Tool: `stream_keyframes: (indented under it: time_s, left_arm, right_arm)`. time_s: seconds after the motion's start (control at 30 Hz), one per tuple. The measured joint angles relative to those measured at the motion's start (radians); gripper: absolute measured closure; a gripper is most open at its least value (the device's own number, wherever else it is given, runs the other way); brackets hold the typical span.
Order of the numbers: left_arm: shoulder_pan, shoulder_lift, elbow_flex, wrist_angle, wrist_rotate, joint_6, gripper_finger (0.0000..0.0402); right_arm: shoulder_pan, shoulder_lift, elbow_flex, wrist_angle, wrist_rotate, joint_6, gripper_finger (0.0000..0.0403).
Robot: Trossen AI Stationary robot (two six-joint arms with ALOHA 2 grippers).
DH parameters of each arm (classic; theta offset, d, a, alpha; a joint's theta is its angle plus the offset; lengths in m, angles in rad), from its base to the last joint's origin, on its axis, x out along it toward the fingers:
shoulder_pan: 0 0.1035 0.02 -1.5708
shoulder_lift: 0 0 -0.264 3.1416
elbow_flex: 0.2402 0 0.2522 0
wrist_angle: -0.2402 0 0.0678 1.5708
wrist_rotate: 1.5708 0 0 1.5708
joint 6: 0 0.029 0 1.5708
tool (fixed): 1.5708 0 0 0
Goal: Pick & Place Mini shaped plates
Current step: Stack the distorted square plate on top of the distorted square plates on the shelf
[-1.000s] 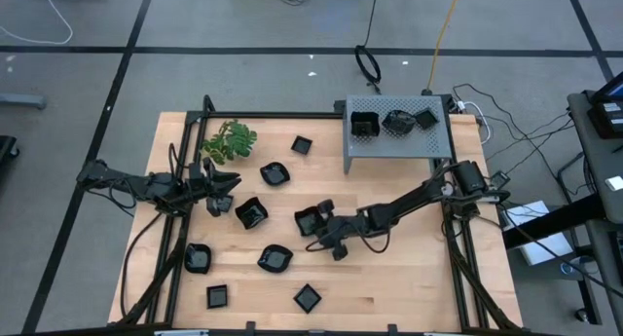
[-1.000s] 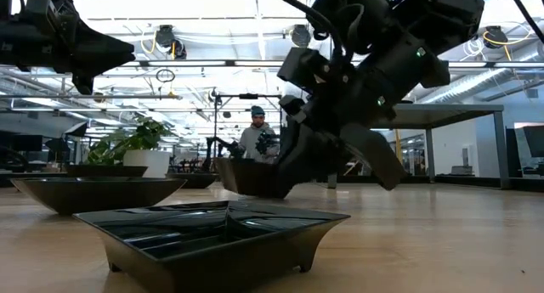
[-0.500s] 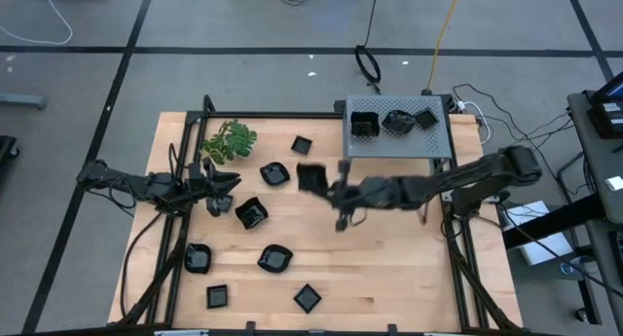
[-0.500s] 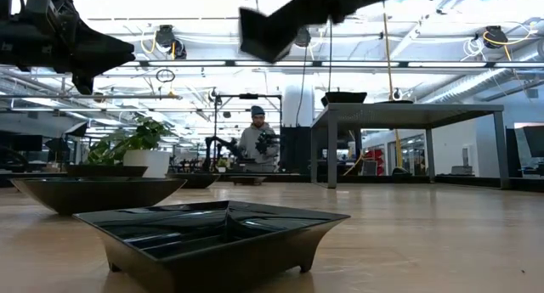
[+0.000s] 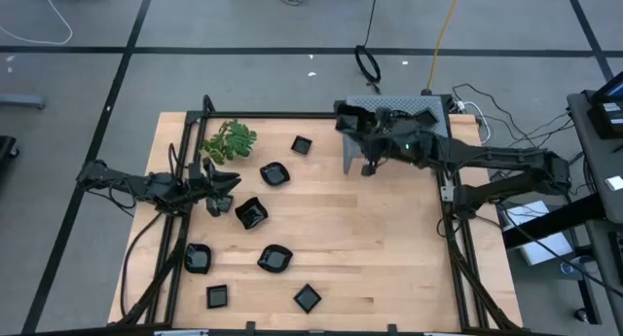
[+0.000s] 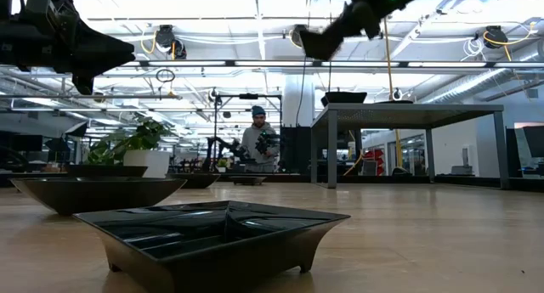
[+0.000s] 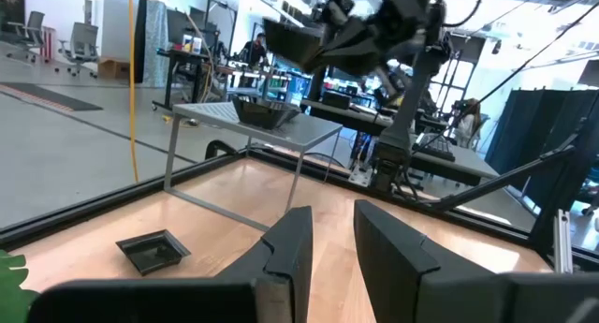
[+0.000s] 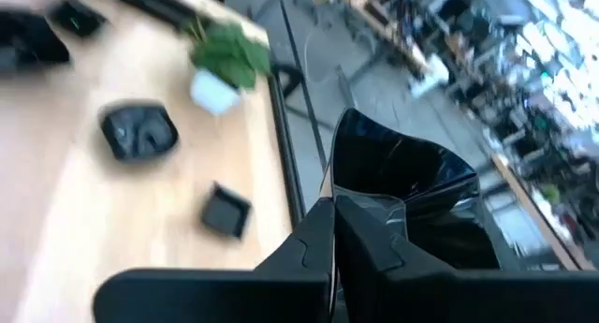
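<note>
From above, the right gripper [image 5: 352, 122] has swung from mid-table to over the grey stand [image 5: 440, 133]; its own camera shows its fingers clenched on a black plate [image 8: 412, 197], ready for dropping; the left gripper [image 7: 328, 243], parted and empty, waits beside table plates

I see light wood table [image 5: 389, 248], smooth, matt; plates [image 6: 212, 233] glossy black, prob. plastic; grey perforated metal stand [image 5: 428, 131].
</note>
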Motion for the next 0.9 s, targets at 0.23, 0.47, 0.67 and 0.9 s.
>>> stream_keyframes:
  time_s: [0.23,0.47,0.67,0.9]
  left_arm:
    - [0.000,0.000,0.000,0.000,0.000,0.000,0.0316]
    - [0.000,0.000,0.000,0.000,0.000,0.000,0.0316]
    - [0.000,0.000,0.000,0.000,0.000,0.000,0.0316]
    - [0.000,0.000,0.000,0.000,0.000,0.000,0.0316]
  right_arm:
    - [-0.155,0.005,0.000,-0.022,-0.186,-0.010,0.0403]
    - [-0.240,0.006,0.000,-0.103,-0.184,-0.006,0.0403]
    - [-0.251,0.006,0.000,-0.221,-0.188,-0.038,0.0403]
    - [-0.251,0.006,0.000,-0.242,-0.188,-0.066,0.0403]
